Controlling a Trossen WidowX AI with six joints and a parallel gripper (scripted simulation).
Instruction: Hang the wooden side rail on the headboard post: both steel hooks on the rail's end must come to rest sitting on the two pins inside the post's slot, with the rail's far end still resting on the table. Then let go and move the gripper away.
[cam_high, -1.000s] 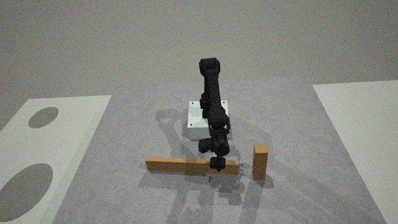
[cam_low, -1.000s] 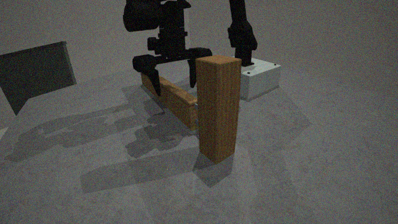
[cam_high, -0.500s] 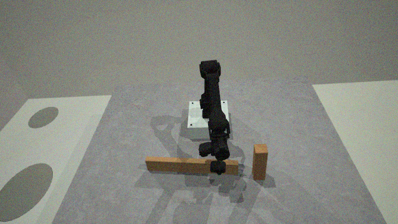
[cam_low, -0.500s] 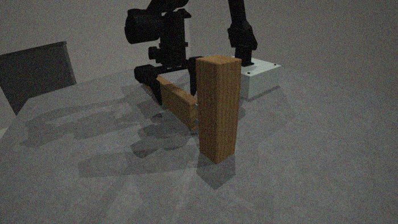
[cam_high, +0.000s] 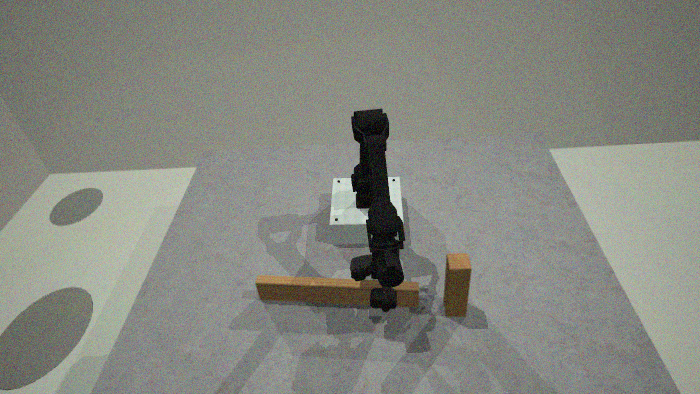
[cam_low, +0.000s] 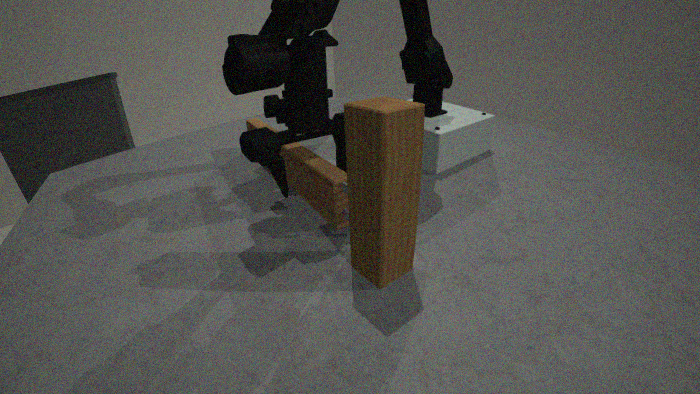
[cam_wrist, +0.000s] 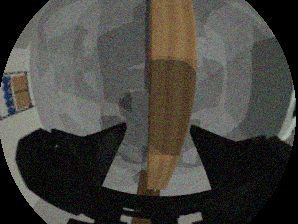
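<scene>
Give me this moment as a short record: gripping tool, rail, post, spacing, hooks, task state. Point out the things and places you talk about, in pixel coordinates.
tool: open, fingers either side of the rail, nothing gripped (cam_high: 384, 304) (cam_low: 312, 172) (cam_wrist: 158, 129)
rail: wooden, on edge on the table, under the tool (cam_high: 310, 291) (cam_low: 312, 181) (cam_wrist: 158, 127)
post: wooden, upright, near the rail's hook end (cam_high: 456, 290) (cam_low: 382, 195)
spacing: gap between rail and post in the top view
hooks: too unclear to describe
slot and pins: not visible
task state: rail not hung
</scene>
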